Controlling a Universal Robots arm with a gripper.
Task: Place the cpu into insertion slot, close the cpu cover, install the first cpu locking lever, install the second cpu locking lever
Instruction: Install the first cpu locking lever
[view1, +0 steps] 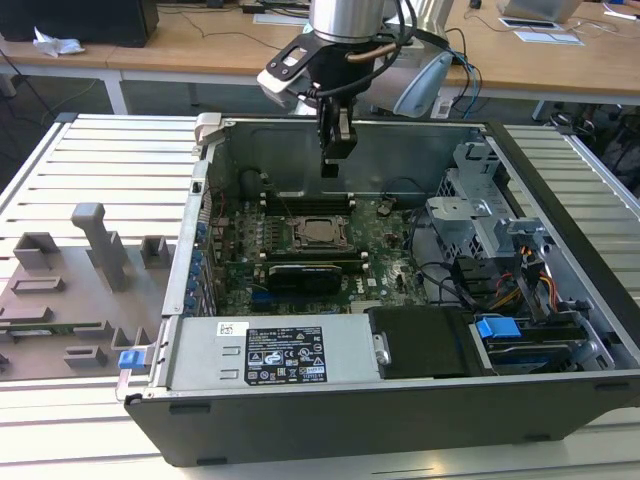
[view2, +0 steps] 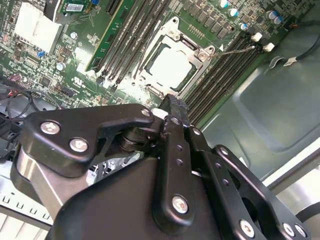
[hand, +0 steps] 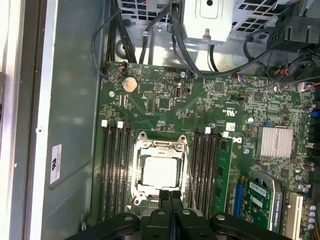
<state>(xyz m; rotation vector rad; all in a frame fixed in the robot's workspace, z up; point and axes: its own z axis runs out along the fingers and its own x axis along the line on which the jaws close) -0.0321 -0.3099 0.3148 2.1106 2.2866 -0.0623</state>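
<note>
The cpu lies flat in its socket on the green motherboard, its silver top showing through the opening of the cpu cover, which lies down around it. In the second wrist view the cpu sits framed by the cover. A thin wire locking lever runs along one side of the socket; a second lever juts out past the socket corner. My gripper hangs above the socket's edge, shut and holding nothing. In the exterior view the gripper hovers over the cpu.
The open computer case lies on a slatted table. Black memory slots flank the socket. A graphics card, power supply, drive cage and loose cables fill the case. A grey fixture tray sits at the exterior view's left.
</note>
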